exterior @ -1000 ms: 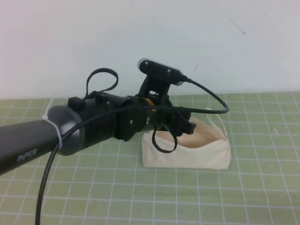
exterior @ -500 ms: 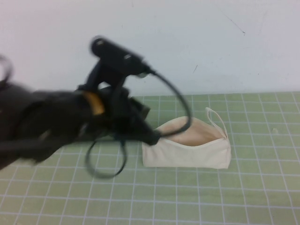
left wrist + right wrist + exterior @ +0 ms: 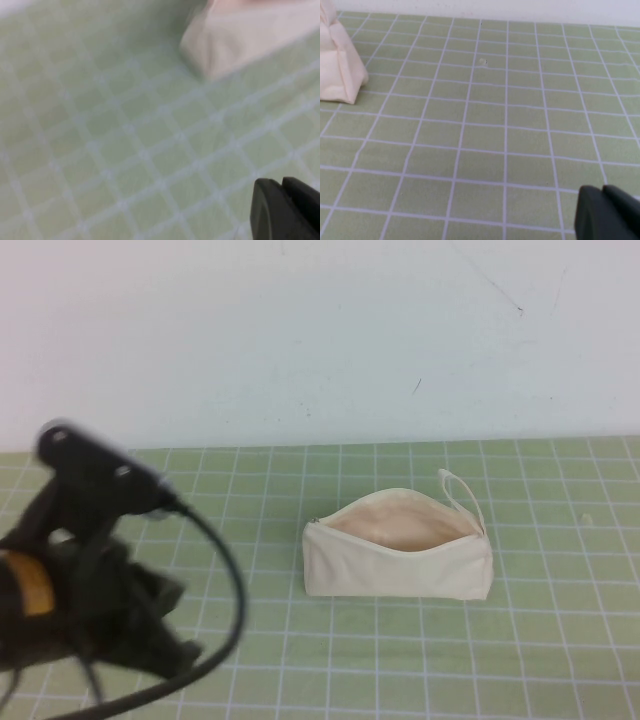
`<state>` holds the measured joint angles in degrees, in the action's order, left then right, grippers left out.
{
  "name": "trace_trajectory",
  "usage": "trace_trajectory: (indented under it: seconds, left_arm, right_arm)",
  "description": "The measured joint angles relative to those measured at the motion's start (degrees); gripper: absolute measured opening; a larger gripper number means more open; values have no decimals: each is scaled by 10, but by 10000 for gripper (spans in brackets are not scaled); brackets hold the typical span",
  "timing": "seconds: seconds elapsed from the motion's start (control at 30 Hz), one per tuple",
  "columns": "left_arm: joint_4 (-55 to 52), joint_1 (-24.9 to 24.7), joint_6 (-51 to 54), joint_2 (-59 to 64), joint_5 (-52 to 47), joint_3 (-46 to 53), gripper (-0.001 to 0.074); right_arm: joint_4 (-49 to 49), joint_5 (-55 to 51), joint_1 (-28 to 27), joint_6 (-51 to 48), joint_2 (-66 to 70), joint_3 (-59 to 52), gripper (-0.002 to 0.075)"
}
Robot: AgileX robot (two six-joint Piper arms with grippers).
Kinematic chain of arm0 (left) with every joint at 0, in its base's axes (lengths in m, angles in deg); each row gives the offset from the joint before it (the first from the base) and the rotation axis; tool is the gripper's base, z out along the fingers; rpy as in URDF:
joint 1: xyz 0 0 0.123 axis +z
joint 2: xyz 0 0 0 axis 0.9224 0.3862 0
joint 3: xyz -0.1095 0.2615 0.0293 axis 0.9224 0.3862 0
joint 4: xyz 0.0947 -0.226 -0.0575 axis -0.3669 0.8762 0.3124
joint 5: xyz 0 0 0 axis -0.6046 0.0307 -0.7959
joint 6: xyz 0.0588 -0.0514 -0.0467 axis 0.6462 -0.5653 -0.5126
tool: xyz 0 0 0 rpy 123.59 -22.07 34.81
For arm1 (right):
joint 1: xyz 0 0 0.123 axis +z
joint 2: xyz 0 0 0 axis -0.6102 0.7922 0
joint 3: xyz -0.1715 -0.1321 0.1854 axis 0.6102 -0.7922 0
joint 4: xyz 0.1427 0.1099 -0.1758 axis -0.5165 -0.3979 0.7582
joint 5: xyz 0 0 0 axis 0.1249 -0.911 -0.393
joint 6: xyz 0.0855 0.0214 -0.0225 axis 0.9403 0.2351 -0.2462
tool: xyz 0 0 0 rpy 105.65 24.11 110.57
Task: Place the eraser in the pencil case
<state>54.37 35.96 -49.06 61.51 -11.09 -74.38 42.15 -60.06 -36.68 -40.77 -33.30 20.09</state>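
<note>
Mat [image 3: 420, 660], pale green with a white grid, flat and matte, fills the lower half of the high view below a plain white wall [image 3: 320, 330]. Left arm [image 3: 90, 580] next in size, black, blurred, lower left of the frame; left gripper [image 3: 285, 212] shows only as a dark tip at the lower right of its wrist view, so cannot tell whether it is wide or narrow; nothing seen held. Right gripper [image 3: 607, 212] likewise a dark tip at lower right of its own view, over bare mat; opening cannot be told.

Pencil case [image 3: 398, 558], cream canvas, soft, boat-shaped, stands right of centre, mouth unzipped and gaping upward, small fabric loop [image 3: 462, 496] at its right end. Eraser not visible anywhere; judged already inside the case, hidden by its wall.

Step judged: retreat. To do well: keep the cable [image 3: 225, 600] clear of the light pouch so it stays upright.
</note>
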Motion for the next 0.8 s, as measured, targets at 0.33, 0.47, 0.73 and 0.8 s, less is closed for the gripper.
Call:
trace_trajectory:
  seconds: [0.33, 0.47, 0.73, 0.8]
  left_arm:
    - [-55, 75, -63, -150, 150, 152, -1]
    - [-60, 140, -85, -236, 281, 266, -1]
    - [-21, 243, -93, -400, 369, 439, -1]
    - [-6, 260, -91, -434, 370, 467, -1]
  right_arm:
    - [0, 0, 0, 0, 0, 0, -1]
    - [0, 0, 0, 0, 0, 0, -1]
    - [0, 0, 0, 0, 0, 0, -1]
    - [0, 0, 0, 0, 0, 0, -1]
